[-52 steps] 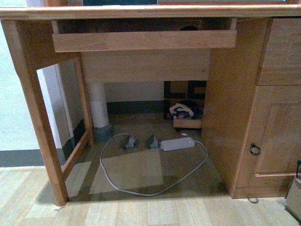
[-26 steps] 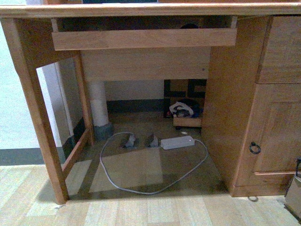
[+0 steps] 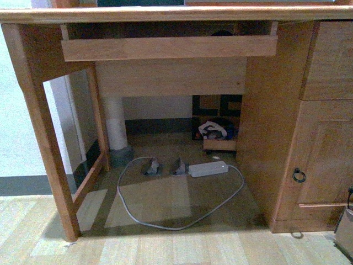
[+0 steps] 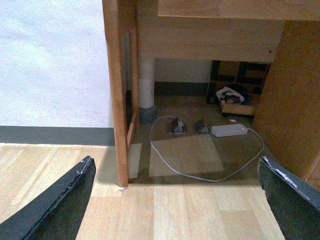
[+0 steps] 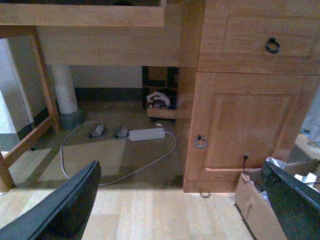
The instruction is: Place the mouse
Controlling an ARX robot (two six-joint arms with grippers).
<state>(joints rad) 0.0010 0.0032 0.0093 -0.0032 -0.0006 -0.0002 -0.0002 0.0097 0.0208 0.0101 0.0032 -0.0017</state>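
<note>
A small black domed shape shows only its top behind the front rail of the wooden pull-out tray under the desk top; it looks like the mouse, and it also peeks out in the right wrist view. My left gripper is open and empty, low over the wood floor in front of the desk's left leg. My right gripper is open and empty, over the floor in front of the desk's cabinet door. Neither gripper shows in the front view.
Under the desk a white power brick with a grey looped cable lies on the floor. A small box of clutter stands at the back. A cardboard box stands by the cabinet.
The front view has shifted very slightly; nothing in the scene has moved.
</note>
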